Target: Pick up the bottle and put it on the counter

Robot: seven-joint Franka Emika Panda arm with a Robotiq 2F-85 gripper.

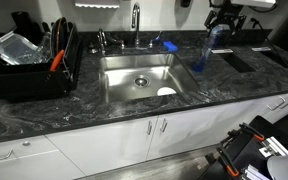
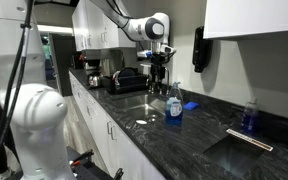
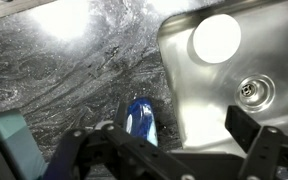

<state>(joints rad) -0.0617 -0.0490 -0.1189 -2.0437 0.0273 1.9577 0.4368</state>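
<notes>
The tall translucent blue bottle (image 1: pixel 202 50) stands upright on the black veined counter (image 1: pixel 234 88), right by the sink's edge. It also shows in an exterior view (image 2: pixel 174 104). In the wrist view I look down on its top (image 3: pixel 141 121), with the counter (image 3: pixel 74 70) around it. My gripper (image 3: pixel 176 136) is open and empty, well above the bottle. The bottle sits close to one finger rather than midway between the two. The gripper shows near the bottle's top in both exterior views (image 1: pixel 224 17) (image 2: pixel 156 62).
The steel sink (image 1: pixel 112 85) holds a white round dish (image 1: pixel 166 92) (image 3: pixel 216 38) and a drain (image 3: pixel 256 90). The faucet (image 1: pixel 136 18) stands behind it, with a small flat blue object (image 1: pixel 169 46) beside. A black dish rack (image 1: pixel 29 62) stands at one end. Another blue container (image 2: pixel 249 115) stands further along.
</notes>
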